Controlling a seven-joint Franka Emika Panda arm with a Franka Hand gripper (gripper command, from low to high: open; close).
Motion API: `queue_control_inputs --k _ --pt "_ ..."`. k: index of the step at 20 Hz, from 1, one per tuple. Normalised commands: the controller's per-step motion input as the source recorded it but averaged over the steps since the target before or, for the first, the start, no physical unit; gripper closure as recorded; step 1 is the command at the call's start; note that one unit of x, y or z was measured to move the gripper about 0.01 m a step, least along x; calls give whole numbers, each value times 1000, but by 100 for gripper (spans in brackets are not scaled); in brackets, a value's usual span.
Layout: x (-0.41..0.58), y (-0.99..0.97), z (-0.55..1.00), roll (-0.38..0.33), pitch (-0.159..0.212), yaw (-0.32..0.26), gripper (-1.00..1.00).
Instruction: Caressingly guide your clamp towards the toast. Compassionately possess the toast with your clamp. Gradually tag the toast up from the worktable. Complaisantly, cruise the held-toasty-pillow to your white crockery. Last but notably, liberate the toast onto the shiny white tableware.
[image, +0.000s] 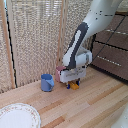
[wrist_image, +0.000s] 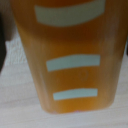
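Observation:
The toast (image: 74, 85), a small orange-yellow slice, sits on the light wooden worktable (image: 95, 105) between the blue-tipped fingers of my clamp (image: 73, 85). The clamp is lowered to the tabletop with one finger on each side of the toast; I cannot tell whether the fingers press on it. In the wrist view the toast (wrist_image: 70, 55) fills almost the whole picture, orange with pale stripes, and the dark fingers show at the left and right edges. The large white plate (image: 17, 116) with its brownish rim lies at the front of the exterior view's left, well away from the clamp.
A blue cup (image: 47, 82) stands on the table to the exterior view's left of the clamp. A pink cup (image: 60, 72) stands just behind the clamp, partly hidden by it. A woven screen and dark cabinets stand behind the table.

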Motion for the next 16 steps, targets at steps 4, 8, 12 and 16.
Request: queue_control_inputs --k 4,8,12,16 --pt "0 0 347 0 -90 0 100" --pt "-5 0 404 0 -85 5 100" --pt "-14 0 509 0 -40 20 100" --pt "0 41 949 0 36 0 100"
